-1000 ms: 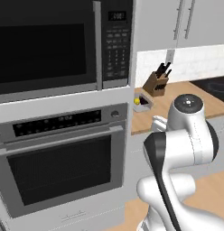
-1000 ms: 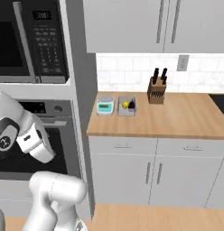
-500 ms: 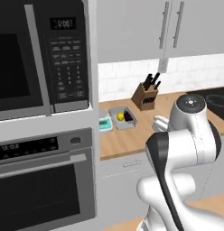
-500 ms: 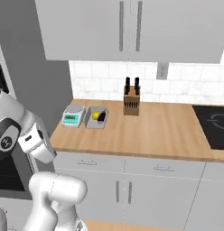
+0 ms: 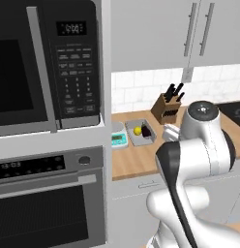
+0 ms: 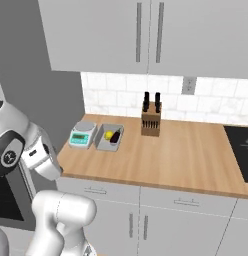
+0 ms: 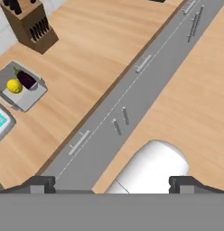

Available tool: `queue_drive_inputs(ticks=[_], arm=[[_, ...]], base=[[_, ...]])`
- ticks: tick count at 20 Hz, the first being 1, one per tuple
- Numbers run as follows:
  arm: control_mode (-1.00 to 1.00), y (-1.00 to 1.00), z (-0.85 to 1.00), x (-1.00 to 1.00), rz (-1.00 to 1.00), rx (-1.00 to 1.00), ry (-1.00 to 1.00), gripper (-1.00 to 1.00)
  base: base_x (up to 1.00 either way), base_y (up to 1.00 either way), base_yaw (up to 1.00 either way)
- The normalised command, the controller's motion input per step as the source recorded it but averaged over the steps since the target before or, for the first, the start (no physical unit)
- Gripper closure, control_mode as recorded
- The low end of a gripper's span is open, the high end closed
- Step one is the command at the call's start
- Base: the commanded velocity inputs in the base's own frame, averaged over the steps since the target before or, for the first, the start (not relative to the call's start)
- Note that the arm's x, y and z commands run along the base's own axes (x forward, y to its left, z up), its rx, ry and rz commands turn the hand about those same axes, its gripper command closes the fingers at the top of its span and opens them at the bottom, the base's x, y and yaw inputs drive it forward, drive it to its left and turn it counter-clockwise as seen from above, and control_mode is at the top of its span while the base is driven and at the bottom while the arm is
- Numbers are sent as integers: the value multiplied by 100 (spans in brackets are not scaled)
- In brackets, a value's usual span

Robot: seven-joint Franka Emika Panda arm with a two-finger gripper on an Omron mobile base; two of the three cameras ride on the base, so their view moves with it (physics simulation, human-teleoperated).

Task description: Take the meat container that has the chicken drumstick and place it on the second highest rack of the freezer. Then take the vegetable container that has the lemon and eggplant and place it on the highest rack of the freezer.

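Arm (image 5: 199, 145) doesn't hide vegetable container (image 5: 141, 134), lemon (image 5: 137, 131) visible

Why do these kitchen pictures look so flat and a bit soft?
Right base view: even light, faint shadows beside the knife block and grey tray. Left base view: the microwave keypad labels are too blurred to read. Hand view: the lemon and eggplant look soft-edged and the counter shows no glare.

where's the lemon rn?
The lemon sits in the grey tray on the wooden counter, beside the eggplant, between the scale on its left and the knife block.
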Motion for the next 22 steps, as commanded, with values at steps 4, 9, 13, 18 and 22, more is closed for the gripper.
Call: queue_drive_inputs(ticks=[4, 9, 13, 18, 22], arm=[[-100, -32, -45, 96, 17, 35, 9, -100], [-100, -38, -24, 100, 16, 33, 22, -100], [-100, -2, -1, 73, 0, 3, 17, -100], [-100, 0, -16, 81, -2, 0, 5, -100], [-100, 0, -26, 68, 0, 0, 0, -100]], base=[[0, 0, 0], [0, 0, 0], [0, 0, 0], [0, 0, 0], [0, 0, 0]])
